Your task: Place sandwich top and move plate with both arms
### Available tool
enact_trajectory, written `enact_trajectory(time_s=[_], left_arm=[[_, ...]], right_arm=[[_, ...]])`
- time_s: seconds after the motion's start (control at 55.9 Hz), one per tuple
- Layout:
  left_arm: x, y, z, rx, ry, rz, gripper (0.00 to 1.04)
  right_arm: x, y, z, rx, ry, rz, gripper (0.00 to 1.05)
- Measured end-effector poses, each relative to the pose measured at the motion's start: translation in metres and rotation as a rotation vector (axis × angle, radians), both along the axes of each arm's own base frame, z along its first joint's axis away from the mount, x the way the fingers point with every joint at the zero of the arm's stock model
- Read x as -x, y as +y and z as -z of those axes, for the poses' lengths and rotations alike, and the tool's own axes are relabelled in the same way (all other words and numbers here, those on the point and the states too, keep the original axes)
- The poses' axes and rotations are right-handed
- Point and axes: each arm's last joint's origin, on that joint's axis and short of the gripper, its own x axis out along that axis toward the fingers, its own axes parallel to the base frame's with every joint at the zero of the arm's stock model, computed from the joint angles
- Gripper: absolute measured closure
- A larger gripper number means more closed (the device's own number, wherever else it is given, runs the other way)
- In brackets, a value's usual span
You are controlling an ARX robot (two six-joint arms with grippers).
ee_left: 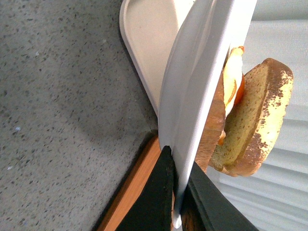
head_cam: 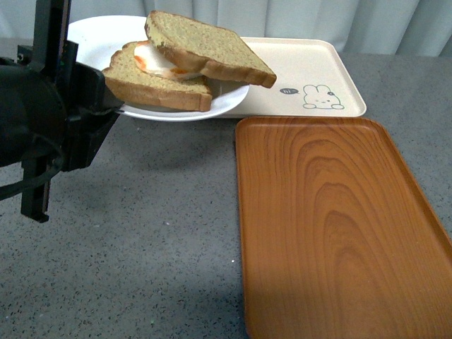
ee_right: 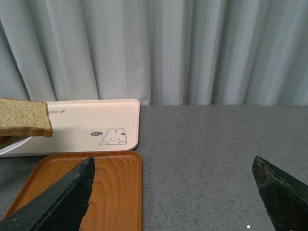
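Left gripper [ee_left: 179,192] is clamping the plate [head_cam: 99,35] rim, holding it above the table [head_cam: 141,247]. Bread slice [head_cam: 205,46] is lying askew on the egg slice [head_cam: 155,81]. Right gripper [ee_right: 175,192] is hanging wide open, holding nothing.

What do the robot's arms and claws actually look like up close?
The left arm is matte black and boxy, with a thin black cable looping below it. Both the left gripper and the right gripper have flat, black, wedge-shaped fingers. No markings show.

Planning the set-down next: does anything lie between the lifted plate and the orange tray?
Nothing visible does. The plate, clamped at its rim by the left gripper, hangs partly above the cream board; the orange tray shows an empty surface.
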Motion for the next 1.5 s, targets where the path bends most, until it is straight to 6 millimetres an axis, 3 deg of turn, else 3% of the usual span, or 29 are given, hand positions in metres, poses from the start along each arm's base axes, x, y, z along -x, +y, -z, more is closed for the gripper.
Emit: enact_trajectory(time_s=[0.555,0.967,1.504], left_arm=[[-0.038,-0.005,0.01,-0.171,0.064,-0.003,1.01],[-0.068,-0.021,0.008,-0.213,0.085,0.003,1.01],[-0.082,-0.028,0.009,-0.259,0.117,0.026,1.01]], right_arm=[[0.0,0.0,0.0,0.0,0.0,0.0,0.09],[0.0,0.0,0.0,0.0,0.0,0.0,0.09],[0.0,0.0,0.0,0.0,0.0,0.0,0.09]])
